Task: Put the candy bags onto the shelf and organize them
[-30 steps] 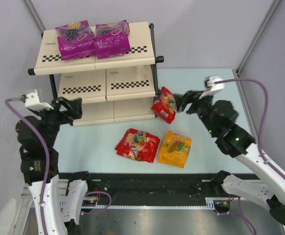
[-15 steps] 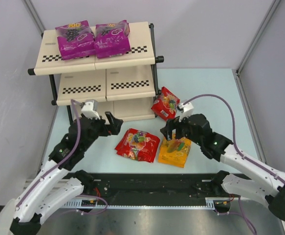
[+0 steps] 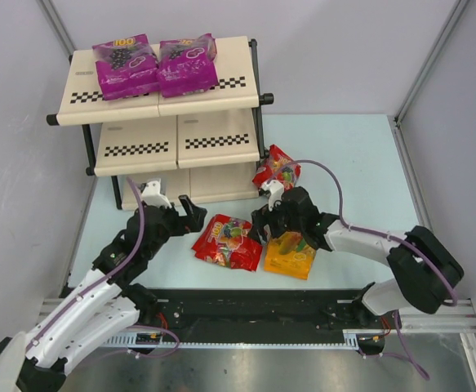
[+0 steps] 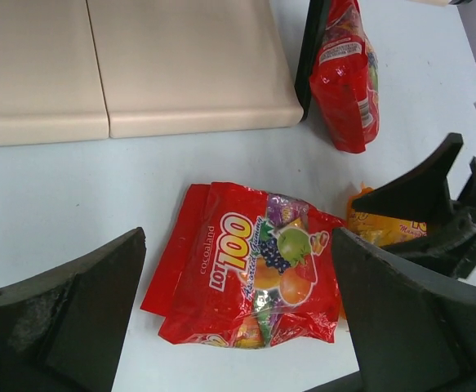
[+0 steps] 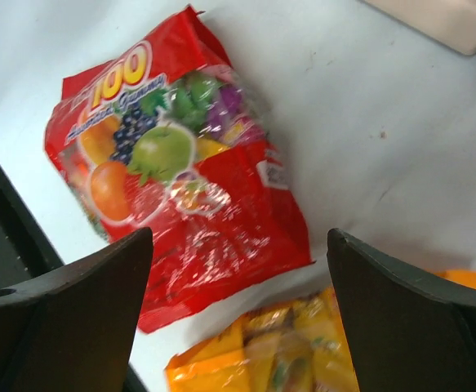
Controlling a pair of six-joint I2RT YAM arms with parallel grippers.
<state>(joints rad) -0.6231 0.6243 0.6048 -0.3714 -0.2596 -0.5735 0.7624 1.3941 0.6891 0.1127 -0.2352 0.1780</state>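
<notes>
The shelf (image 3: 233, 65) is standing at the far left of the table (image 3: 344, 155). On its top tier a purple bag (image 3: 125, 65) is lying just beside a second purple bag (image 3: 187, 63), their edges touching.

A leaning red bag (image 3: 276, 173) is standing on edge on the table, propped against the shelf's right front post. A flat red bag (image 3: 229, 241) is lying face up on the table in front of the bottom tier. An orange bag (image 3: 291, 255) is lying just to its right, the two edges meeting.

The left hand (image 3: 184, 216) is hovering well above the table at the flat red bag's left side, fingers spread wide and gripping nothing. Its wrist camera is looking down between them onto the bag. The right hand (image 3: 264, 229) is hanging over the spot where the flat red bag and the orange bag meet, fingers also wide apart and empty, with both bags lying on the table beneath it. The two hands are facing each other across the flat red bag, near but not touching.
</notes>
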